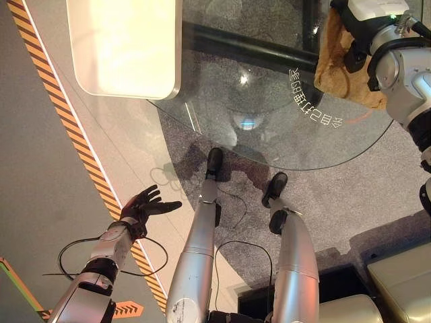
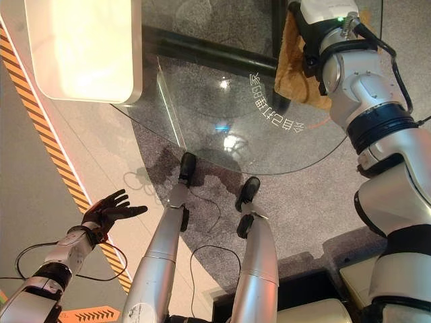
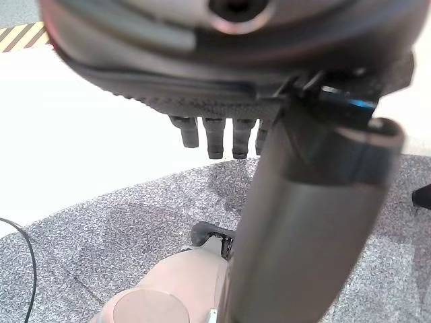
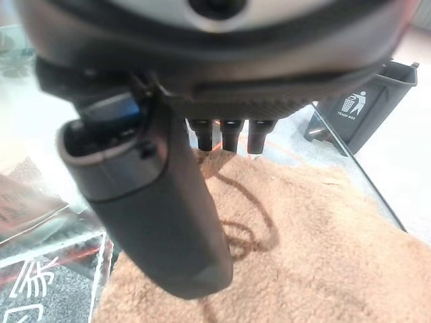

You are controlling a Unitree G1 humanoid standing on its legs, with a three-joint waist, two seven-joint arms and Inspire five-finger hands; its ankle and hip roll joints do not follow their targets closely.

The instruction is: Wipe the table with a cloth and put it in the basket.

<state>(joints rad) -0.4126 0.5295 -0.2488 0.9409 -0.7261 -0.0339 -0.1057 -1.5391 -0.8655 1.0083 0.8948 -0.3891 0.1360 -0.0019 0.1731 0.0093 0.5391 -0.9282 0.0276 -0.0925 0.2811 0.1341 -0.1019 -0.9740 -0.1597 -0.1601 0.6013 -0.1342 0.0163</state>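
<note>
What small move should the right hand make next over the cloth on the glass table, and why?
Probably keep the right hand down on the tan cloth and begin a short sweep. The cloth lies flat on the glass table, the straight fingers rest on it, and no wiping motion is visible. The left hand hangs open at the side.

Dark waste bin (image 4: 363,111), striped floor tape (image 1: 74,134)
</note>
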